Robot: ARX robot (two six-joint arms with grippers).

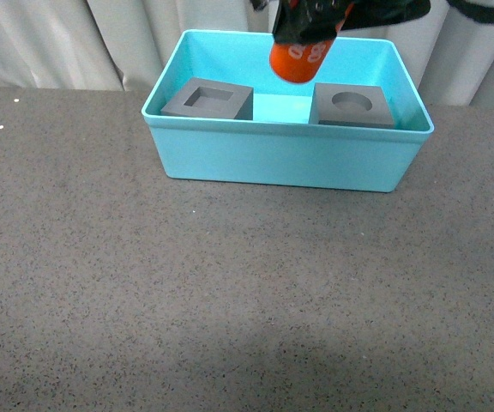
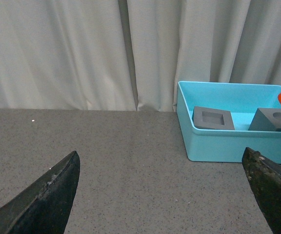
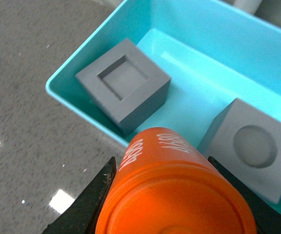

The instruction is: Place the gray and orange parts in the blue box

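The blue box (image 1: 281,159) stands at the back of the table. Inside it lie a gray cube with a square recess (image 1: 208,100) on the left and a gray cube with a round recess (image 1: 352,106) on the right. My right gripper (image 1: 309,26) is shut on the orange cylinder (image 1: 299,58) with white numbers and holds it above the box, between the two cubes. In the right wrist view the cylinder (image 3: 174,187) fills the jaws above both cubes (image 3: 126,85). My left gripper (image 2: 165,195) is open and empty, high over the table to the left of the box (image 2: 228,144).
The dark speckled tabletop (image 1: 230,292) spreads in front of and beside the box. White curtains (image 1: 75,43) hang behind the table's far edge.
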